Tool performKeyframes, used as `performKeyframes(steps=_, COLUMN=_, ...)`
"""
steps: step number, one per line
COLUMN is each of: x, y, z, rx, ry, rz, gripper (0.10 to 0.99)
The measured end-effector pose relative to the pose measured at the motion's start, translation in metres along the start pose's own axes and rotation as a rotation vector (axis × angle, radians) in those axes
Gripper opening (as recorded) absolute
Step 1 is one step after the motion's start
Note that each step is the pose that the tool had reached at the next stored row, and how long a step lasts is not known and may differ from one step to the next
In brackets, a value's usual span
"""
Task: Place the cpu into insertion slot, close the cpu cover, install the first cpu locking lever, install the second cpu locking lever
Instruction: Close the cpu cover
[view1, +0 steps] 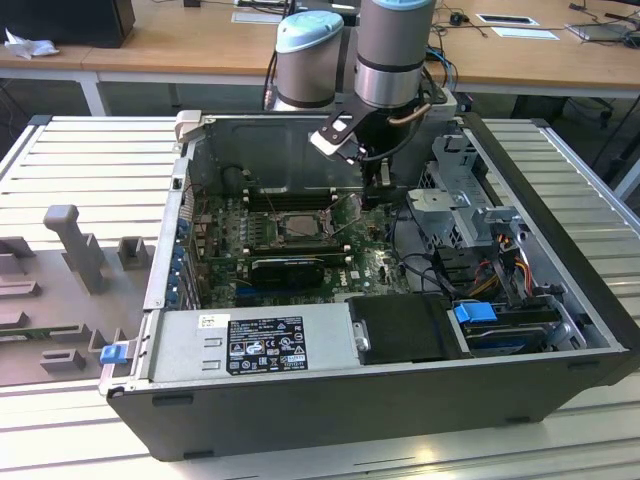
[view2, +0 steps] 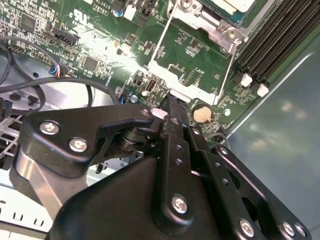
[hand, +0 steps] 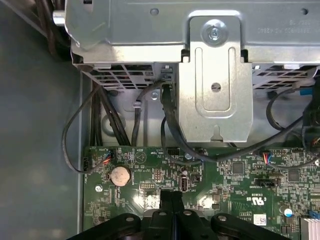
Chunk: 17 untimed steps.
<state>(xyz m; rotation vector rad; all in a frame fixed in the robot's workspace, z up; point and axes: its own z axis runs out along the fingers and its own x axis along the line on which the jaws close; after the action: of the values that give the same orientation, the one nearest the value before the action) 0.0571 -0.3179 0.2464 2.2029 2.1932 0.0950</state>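
Now hangs low over green board with pincer pressed together, empty, beside coin battery; shows cpu lying in insertion slot, nearby.

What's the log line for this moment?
gripper: jaws shut, down at motherboard | beside insertion slot | coin cell nearby

Grey arm hangs straight down from above. Black gripper at its end points down. In both wrist views, fingers pressed flat together, tips touching.
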Motion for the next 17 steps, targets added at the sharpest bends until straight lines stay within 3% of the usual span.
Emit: performKeyframes(steps=17, x=0.0, y=-0.0076, z=-0.0005, rx=0.0, ry=0.0003, rz=0.0, gripper=0.106)
